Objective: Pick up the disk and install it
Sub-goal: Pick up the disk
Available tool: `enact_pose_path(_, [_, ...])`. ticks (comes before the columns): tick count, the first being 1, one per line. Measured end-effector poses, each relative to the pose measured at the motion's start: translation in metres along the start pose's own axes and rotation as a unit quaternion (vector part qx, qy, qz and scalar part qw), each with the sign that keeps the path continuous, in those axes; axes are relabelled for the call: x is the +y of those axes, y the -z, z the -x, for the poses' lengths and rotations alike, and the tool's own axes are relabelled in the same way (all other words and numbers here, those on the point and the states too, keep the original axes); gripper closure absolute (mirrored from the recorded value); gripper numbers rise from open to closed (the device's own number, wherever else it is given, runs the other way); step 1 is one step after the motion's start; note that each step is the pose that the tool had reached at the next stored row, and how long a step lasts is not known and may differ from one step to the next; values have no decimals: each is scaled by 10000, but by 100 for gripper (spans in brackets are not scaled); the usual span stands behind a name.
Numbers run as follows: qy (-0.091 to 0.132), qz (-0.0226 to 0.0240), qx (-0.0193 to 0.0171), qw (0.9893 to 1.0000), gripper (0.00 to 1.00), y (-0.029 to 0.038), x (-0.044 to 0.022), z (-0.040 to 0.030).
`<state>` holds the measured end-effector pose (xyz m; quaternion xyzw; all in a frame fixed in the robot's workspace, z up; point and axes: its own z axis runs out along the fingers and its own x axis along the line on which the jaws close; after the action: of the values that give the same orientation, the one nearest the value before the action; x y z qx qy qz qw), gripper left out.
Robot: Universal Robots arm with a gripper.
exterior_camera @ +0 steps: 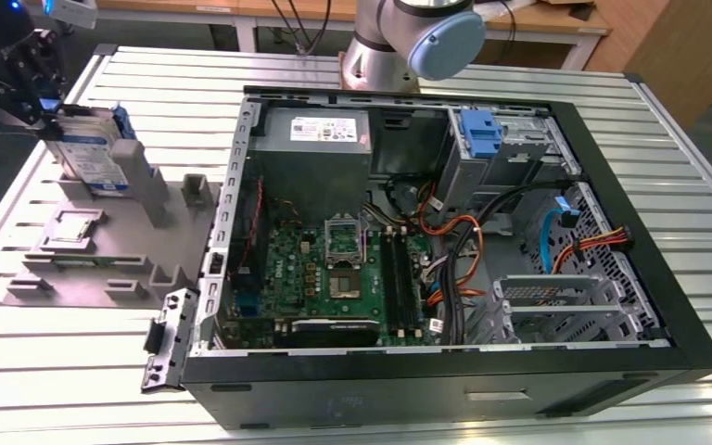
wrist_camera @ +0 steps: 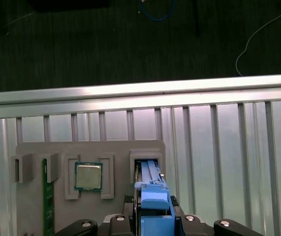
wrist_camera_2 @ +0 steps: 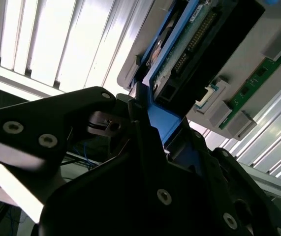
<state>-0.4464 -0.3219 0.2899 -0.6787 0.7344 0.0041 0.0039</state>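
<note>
Now the fingers (wrist_camera_2: 141,143) clamp the upright disk (exterior_camera: 99,134), its blue-and-white label (exterior_camera: 84,158) illegible.

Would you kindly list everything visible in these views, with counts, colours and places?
disk: one, silver with blue frame, upright at the grey holder
holder: one, grey, exterior view's left of the case
processor chip: one, silver, in a holder recess
memory stick: one, green, in a holder slot
computer case: one, black, open, mid-table
power-supply box: one, grey, inside the case
latch: one, blue, inside the case
table: one, silver, slatted
arm: one, grey, behind the case
gripper: one, black, closed on the disk
</note>
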Motion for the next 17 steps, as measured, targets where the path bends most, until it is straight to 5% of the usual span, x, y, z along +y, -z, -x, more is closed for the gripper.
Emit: enact_pose_path(17, [7,-1,0,10000,63,-2,0,0])
